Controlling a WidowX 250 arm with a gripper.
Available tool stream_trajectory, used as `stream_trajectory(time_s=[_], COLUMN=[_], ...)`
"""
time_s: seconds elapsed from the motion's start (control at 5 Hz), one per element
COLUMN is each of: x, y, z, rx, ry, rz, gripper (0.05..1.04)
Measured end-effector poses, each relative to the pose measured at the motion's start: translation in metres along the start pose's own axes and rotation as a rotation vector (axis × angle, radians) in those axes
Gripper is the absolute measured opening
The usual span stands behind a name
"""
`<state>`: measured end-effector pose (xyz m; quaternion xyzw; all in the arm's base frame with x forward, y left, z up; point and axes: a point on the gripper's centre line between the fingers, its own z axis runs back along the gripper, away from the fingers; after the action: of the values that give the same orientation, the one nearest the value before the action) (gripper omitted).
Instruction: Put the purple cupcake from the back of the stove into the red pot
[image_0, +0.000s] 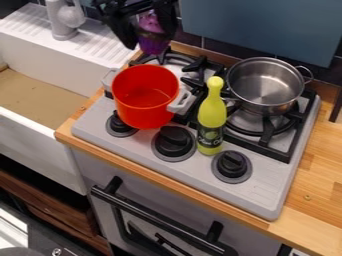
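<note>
Closest to you, the oven's black handle (157, 220) slants across the bottom of the view, below the stove's pale front edge and its wooden border. Look up to the top edge, left of the middle, and you'll find the gripper (149, 40), hanging down toward the back left part of the stove (266, 196). You have it closed around a purple object (153, 46), pinched between the fingers, with its rounded lower end poking out beneath them (it's too blurred for you to say just what it is). Below and nearer you than that purple end, the red pot (141, 111) sits at the left of the stove, its light gray handles sticking out at the sides. Just right of the pot, you can see a yellow bottle (212, 114) with a dark label, its neck up and its base by the black knobs (175, 141) along the front. Farther right, a shiny metal pot (262, 82) rests over the right burner. To your left you have the white sink (50, 117), with a pale faucet (63, 22) behind its ribbed ledge.
</note>
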<state>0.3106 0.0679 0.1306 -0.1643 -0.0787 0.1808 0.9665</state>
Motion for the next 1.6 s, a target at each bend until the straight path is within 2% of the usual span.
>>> stream_trajectory(time_s=[0.6,0.8,1.0,1.4,1.6], x=[-0.023,-0.03,-0.025,-0.026,-0.022], y=[0.022,0.022,0.018,0.014,0.013], z=[-0.024,-0.031,-0.022,-0.015,-0.011], rx=[0.071,0.082,0.085,0.075,0.076], ry=[0.012,0.025,0.035,0.062,0.051], rz=[-0.074,-0.066,-0.037,-0.003,0.005], gripper=[0.868,0.907,0.997,0.997,0.997])
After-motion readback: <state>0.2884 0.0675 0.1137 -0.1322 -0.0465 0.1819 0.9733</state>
